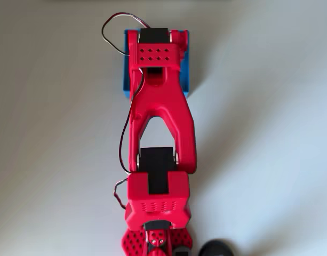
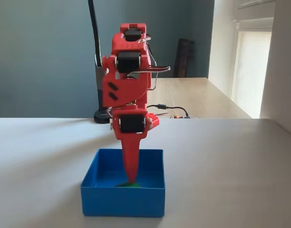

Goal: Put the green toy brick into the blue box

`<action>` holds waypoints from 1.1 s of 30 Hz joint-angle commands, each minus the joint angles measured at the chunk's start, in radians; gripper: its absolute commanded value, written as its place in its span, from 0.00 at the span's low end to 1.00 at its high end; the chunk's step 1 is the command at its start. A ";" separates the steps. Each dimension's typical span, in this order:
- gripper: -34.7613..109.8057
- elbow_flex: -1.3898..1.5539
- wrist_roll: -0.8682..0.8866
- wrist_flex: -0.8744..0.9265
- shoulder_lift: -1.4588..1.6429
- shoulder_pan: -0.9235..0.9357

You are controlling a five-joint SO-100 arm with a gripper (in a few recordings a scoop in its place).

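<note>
The blue box stands on the table near the front in the fixed view. In the overhead view the blue box shows as blue edges under the red arm. My red gripper points straight down into the box, its fingers slightly open but looking like one narrow wedge. At the tip, low inside the box, a sliver of the green toy brick shows just above the front wall. The gripper is opening. From above, the arm hides both brick and fingertips.
The light table stretches wide on both sides of the box. A black lamp base and pole stand behind the arm. The arm's base sits at the bottom edge of the overhead view, beside a dark round object.
</note>
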 commanded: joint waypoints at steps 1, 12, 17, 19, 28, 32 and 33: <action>0.39 -0.046 -0.025 0.012 0.055 0.012; 0.24 -0.006 0.002 0.049 0.071 0.023; 0.24 -0.021 0.038 0.044 0.164 -0.003; 0.24 -0.023 0.054 0.038 0.218 -0.012; 0.24 0.069 0.123 0.029 0.492 -0.037; 0.24 0.204 0.135 -0.005 0.644 -0.043; 0.24 0.244 0.137 -0.009 0.687 -0.048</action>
